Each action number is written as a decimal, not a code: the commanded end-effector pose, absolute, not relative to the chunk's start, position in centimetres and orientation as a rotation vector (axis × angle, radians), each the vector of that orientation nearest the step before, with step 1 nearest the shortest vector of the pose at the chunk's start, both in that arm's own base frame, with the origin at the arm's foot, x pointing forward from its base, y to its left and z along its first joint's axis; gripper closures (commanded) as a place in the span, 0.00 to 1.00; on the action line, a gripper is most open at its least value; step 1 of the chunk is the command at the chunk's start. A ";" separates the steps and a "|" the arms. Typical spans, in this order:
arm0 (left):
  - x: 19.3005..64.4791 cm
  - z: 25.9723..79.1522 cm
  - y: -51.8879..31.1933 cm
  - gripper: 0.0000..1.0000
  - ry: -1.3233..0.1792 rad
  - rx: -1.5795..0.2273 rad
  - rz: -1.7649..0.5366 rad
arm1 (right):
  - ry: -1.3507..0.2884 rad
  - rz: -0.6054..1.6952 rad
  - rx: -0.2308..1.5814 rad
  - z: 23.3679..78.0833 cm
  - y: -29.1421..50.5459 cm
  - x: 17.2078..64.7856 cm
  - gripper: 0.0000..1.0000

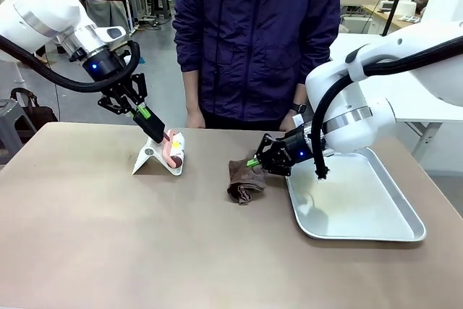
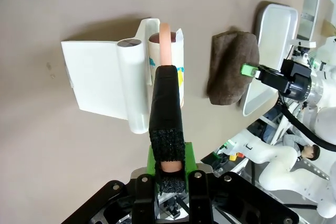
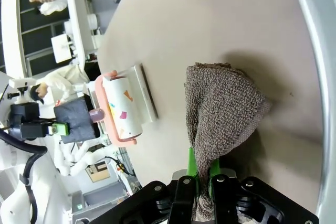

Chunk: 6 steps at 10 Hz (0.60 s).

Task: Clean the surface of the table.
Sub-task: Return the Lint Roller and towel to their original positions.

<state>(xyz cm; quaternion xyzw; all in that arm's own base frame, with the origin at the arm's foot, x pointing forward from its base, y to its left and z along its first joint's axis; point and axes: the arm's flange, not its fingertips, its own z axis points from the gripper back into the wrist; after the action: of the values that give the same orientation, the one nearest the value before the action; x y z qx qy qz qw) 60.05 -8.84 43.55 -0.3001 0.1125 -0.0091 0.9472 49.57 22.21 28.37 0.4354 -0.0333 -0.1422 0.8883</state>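
The brownish table point(image 1: 108, 236) carries a lint roller point(image 1: 174, 151) with a pink handle and a patterned white roll, which rests against a white holder point(image 1: 153, 160). My left gripper point(image 1: 160, 135) is shut on the roller's pink handle point(image 2: 165, 38), tilted down from the upper left. In the left wrist view the holder point(image 2: 102, 85) stands at a slant beside the roll. My right gripper point(image 1: 255, 163) is shut on a crumpled brown cloth point(image 1: 244, 182), whose bulk rests on the table. In the right wrist view the cloth point(image 3: 220, 114) rises from between the green pads point(image 3: 192, 169).
A metal tray point(image 1: 394, 226) lies at the right under my right arm, its left rim close to the cloth. A person in a dark jacket point(image 1: 253, 34) stands at the far edge, hands down. The near half of the table is bare.
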 end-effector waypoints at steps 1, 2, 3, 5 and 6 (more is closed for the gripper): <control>60.4 43.1 -9.8 0.78 0.225 -0.574 -0.023 | -0.056 -0.314 0.926 28.5 22.5 49.9 0.92; 60.3 42.8 -9.9 0.78 0.226 -0.578 -0.021 | -0.047 -0.311 0.929 28.4 22.6 49.9 0.92; 60.3 42.7 -10.0 0.78 0.214 -0.560 -0.007 | -0.039 -0.304 0.930 28.4 22.6 49.9 0.92; 60.3 42.6 -9.9 0.78 0.215 -0.561 -0.001 | -0.034 -0.299 0.934 28.4 22.7 49.8 0.92; 60.2 42.6 -10.0 0.78 0.215 -0.562 0.001 | -0.030 -0.296 0.935 28.3 22.8 49.8 0.92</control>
<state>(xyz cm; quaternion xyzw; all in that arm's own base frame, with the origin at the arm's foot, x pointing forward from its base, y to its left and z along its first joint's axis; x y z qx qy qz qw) 60.38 -9.79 42.47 -0.2919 0.1107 -0.0128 0.9499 49.41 22.50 28.29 0.4449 -0.0211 -0.1367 0.8849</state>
